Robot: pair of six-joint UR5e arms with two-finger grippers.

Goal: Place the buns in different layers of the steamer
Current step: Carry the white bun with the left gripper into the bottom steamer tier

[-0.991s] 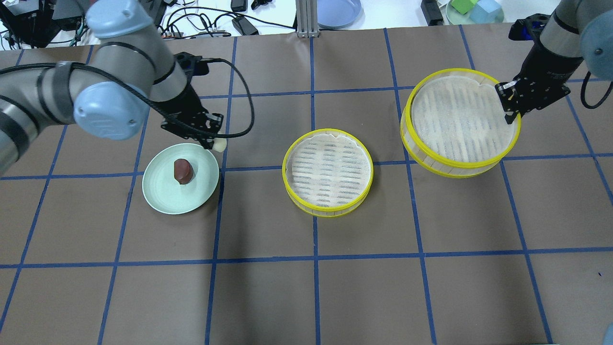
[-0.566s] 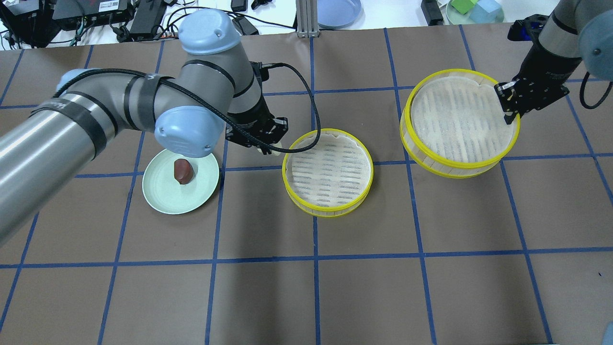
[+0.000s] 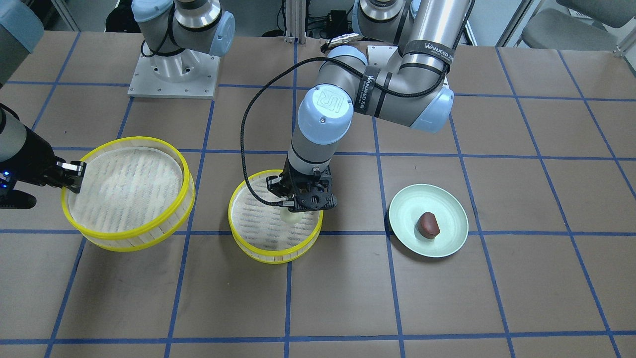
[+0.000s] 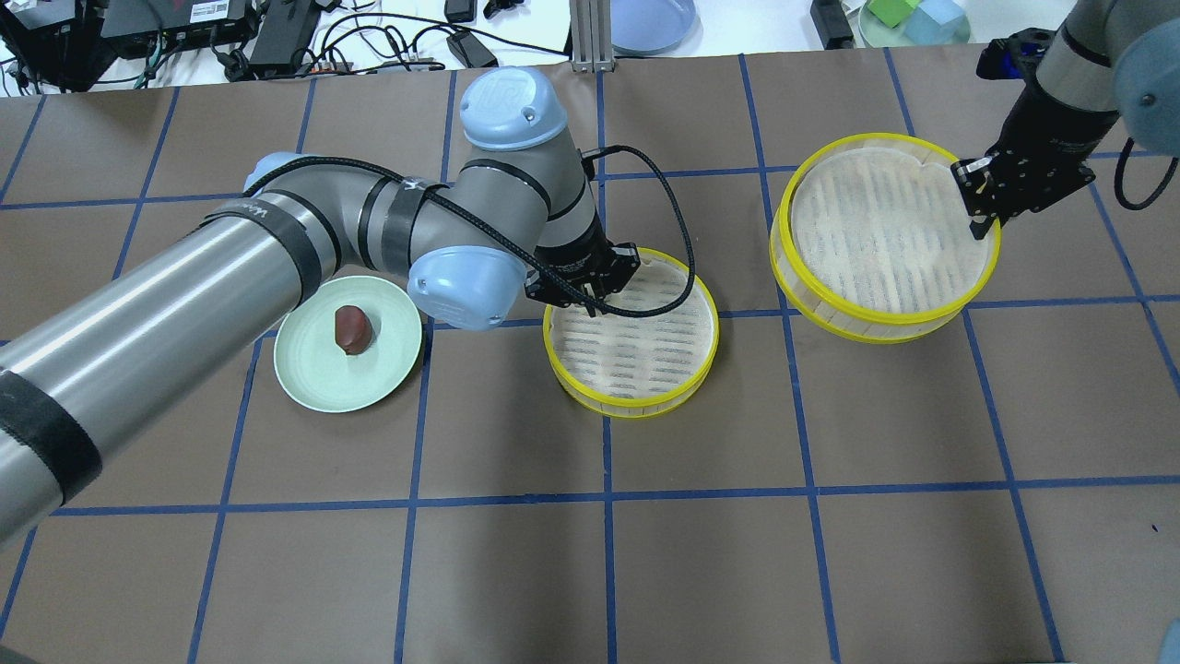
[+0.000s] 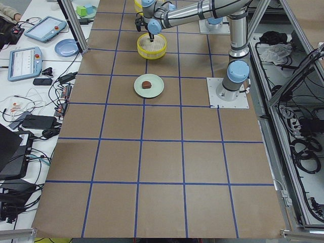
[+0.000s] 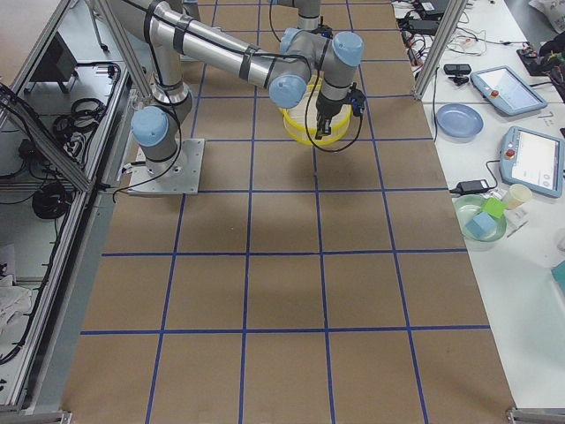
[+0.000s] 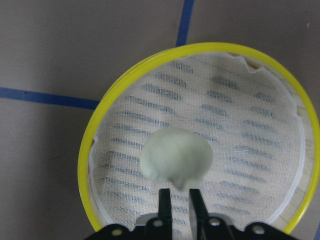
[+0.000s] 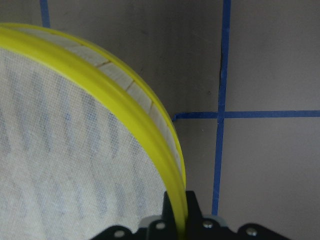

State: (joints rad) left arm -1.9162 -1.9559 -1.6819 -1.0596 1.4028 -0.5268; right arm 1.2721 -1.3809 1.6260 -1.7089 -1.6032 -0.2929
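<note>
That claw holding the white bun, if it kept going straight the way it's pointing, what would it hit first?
The left gripper points down: its bun would likely land on the mesh floor of the middle tray first. Height above it is unclear.

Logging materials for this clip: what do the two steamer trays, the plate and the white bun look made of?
Middle tray and side tray: glossy yellow plastic-looking rims, pale wood-like slats, woven cloth liner. Plate: smooth matte green, plastic or ceramic. White bun: soft-looking, matte, possibly foam or dough.
</note>
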